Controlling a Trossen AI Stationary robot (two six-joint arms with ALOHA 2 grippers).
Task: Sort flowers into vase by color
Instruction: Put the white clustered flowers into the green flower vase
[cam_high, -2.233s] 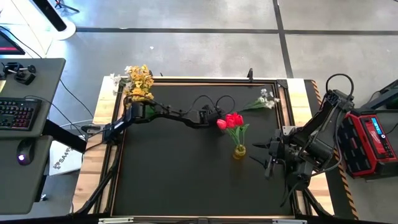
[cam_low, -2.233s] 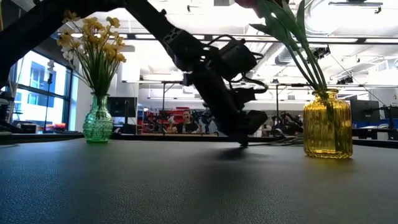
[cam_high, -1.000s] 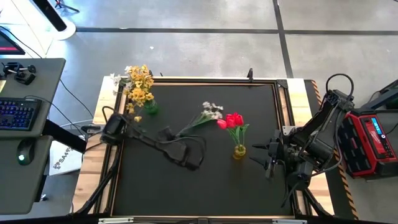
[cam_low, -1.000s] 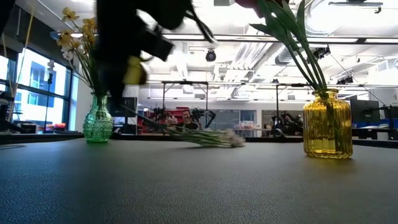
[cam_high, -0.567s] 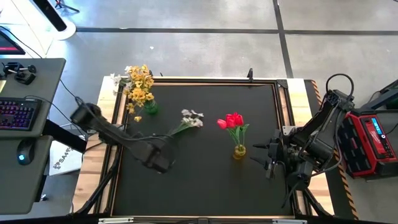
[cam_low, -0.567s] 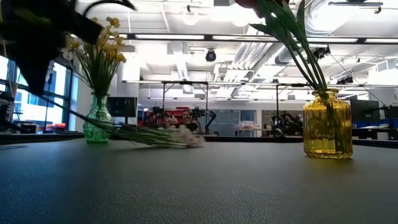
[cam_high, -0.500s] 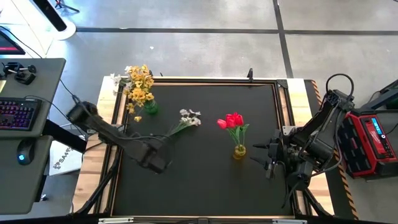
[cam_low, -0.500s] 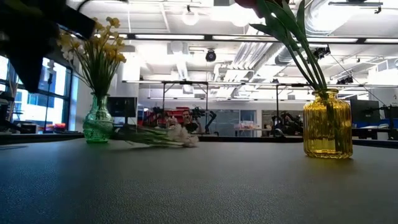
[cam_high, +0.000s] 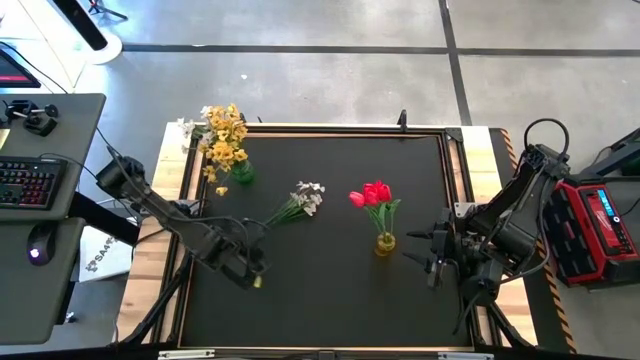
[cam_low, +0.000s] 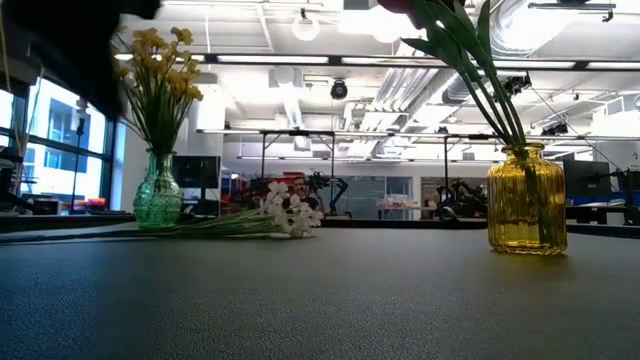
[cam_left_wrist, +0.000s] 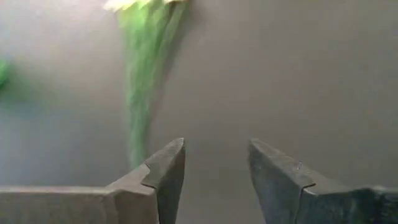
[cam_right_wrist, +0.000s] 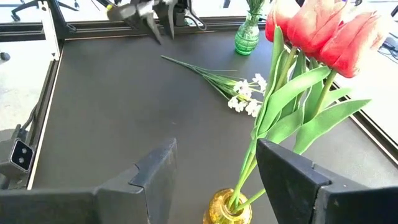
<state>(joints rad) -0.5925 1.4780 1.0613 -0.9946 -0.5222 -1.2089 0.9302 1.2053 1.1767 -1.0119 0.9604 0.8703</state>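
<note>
A sprig of white flowers (cam_high: 298, 203) lies flat on the black mat left of centre, and also shows in the low view (cam_low: 285, 217) and the right wrist view (cam_right_wrist: 239, 87). My left gripper (cam_left_wrist: 214, 168) hangs open just beyond its stem end (cam_left_wrist: 138, 112), which lies outside the fingers. From the high view the left gripper (cam_high: 240, 250) is at the mat's near left. A green vase (cam_high: 240, 170) with yellow flowers (cam_high: 222, 135) stands far left. A yellow vase (cam_high: 384, 243) holds red tulips (cam_high: 375, 193). My right gripper (cam_right_wrist: 214, 168) waits open beside it.
The mat's raised frame (cam_high: 300, 128) runs round the work area. A desk with a keyboard (cam_high: 28, 182) stands off the table's left. Bare mat lies between the sprig and the near edge (cam_high: 330, 300).
My left gripper has moved toward the table's left and near edges, dragging the white sprig by its stem from beside the tulips toward the left. The stem end, raised half a second ago, now lies flat on the mat, apart from the fingers.
</note>
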